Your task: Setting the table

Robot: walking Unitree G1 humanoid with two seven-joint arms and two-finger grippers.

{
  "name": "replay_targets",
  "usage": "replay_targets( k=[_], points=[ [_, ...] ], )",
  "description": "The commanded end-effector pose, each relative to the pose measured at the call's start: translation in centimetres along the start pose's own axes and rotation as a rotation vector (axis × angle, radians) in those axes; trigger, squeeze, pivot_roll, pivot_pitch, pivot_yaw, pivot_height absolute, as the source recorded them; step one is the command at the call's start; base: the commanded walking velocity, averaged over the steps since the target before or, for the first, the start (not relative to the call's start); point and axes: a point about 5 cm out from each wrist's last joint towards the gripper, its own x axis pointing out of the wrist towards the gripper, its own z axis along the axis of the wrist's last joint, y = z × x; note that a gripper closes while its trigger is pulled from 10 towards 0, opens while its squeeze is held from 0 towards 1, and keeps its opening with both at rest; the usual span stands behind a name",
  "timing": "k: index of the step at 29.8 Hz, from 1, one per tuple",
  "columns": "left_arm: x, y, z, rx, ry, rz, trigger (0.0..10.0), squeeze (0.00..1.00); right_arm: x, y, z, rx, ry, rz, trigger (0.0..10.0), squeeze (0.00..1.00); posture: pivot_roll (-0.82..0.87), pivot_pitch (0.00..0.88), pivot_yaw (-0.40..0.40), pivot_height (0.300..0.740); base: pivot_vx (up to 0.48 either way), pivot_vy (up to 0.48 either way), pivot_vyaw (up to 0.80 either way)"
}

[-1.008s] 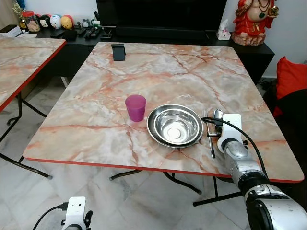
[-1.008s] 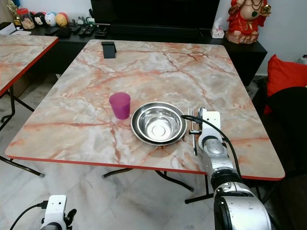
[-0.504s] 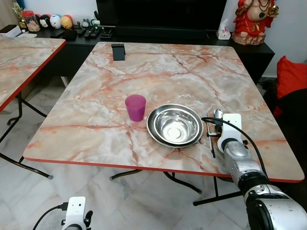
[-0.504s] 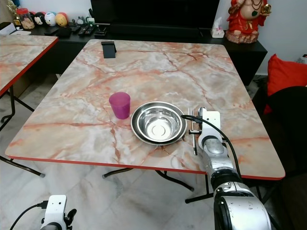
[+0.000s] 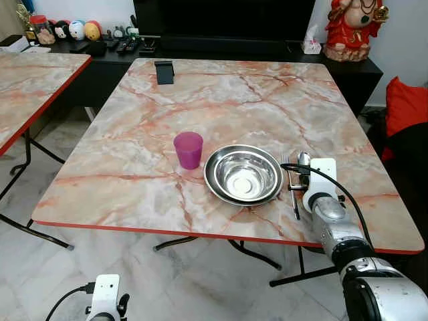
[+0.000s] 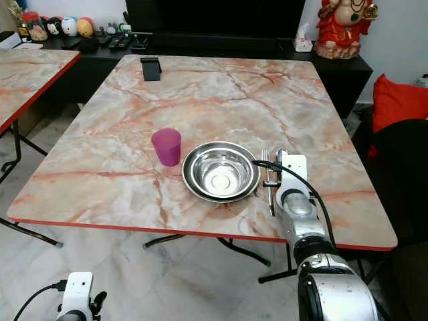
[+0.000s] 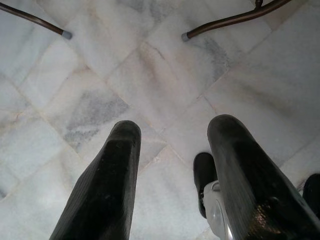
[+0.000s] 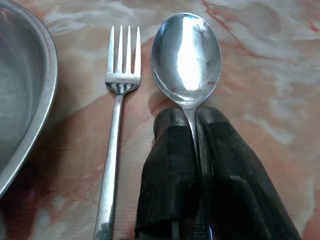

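Pinching the spoon (image 8: 186,57) by its neck, the right gripper (image 8: 192,145) lays it on the table (image 5: 234,100), long axis running near to far, just right of the fork (image 8: 116,120) beside the bowl (image 5: 243,174). Left gripper (image 7: 172,150) hangs parted over floor.

Table (image 5: 221,100): pink-orange marble pattern, red edge. Cup (image 5: 188,149): magenta. Bowl (image 5: 243,175): shiny silver steel. Fork (image 8: 117,115), spoon (image 8: 186,55): silver. Right gripper (image 8: 195,150): black fingers. Floor (image 7: 150,85): white-grey marble tiles. Far right figurine (image 5: 352,28): red, gold. Cushion (image 5: 406,107): red.
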Motion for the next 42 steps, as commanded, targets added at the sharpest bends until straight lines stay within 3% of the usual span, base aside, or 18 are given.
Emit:
replay_targets(
  k=[1, 18, 19, 30, 34, 35, 36, 42],
  points=[
    [0.0, 0.18, -0.11, 0.0, 0.012, 0.003, 10.0, 0.0, 0.07, 0.13, 0.06, 0.021, 0.004, -0.001, 10.0, 0.39, 0.01, 0.014, -0.003, 0.74, 0.0, 0.0, 0.0],
    [0.01, 0.17, -0.09, 0.001, 0.013, 0.001, 10.0, 0.0, 0.07, 0.16, 0.08, 0.022, 0.003, -0.003, 10.0, 0.41, 0.0, 0.011, -0.001, 0.74, 0.0, 0.0, 0.0],
    [0.01, 0.21, -0.1, 0.001, 0.013, 0.002, 10.0, 0.0, 0.07, 0.18, 0.07, 0.022, 0.003, -0.002, 10.0, 0.61, 0.01, 0.011, -0.001, 0.74, 0.0, 0.0, 0.0],
    [0.0, 0.24, -0.15, 0.001, 0.016, 0.003, 10.0, 0.0, 0.07, 0.27, 0.1, 0.022, 0.003, 0.001, 10.0, 0.6, 0.01, 0.01, -0.002, 0.74, 0.0, 0.0, 0.0],
    [0.01, 0.15, -0.13, 0.002, 0.016, 0.0, 10.0, 0.0, 0.08, 0.27, 0.14, 0.019, 0.002, -0.003, 10.0, 0.51, 0.01, 0.009, -0.002, 0.74, 0.0, 0.0, 0.0],
    [0.02, 0.13, -0.12, 0.002, 0.016, -0.001, 10.0, 0.0, 0.08, 0.26, 0.15, 0.018, 0.001, -0.004, 10.0, 0.41, 0.01, 0.009, -0.002, 0.74, 0.0, 0.0, 0.0],
    [0.02, 0.12, -0.12, 0.002, 0.016, -0.001, 10.0, 0.0, 0.09, 0.26, 0.17, 0.018, 0.0, -0.004, 10.0, 0.0, 0.01, 0.009, -0.002, 0.74, 0.0, 0.0, 0.0],
    [0.03, 0.08, -0.1, 0.004, 0.017, -0.003, 10.0, 0.0, 0.07, 0.34, 0.86, 0.028, -0.059, -0.007, 10.0, 0.0, 0.01, 0.006, -0.001, 0.74, 0.0, 0.0, 0.0]
  ],
)
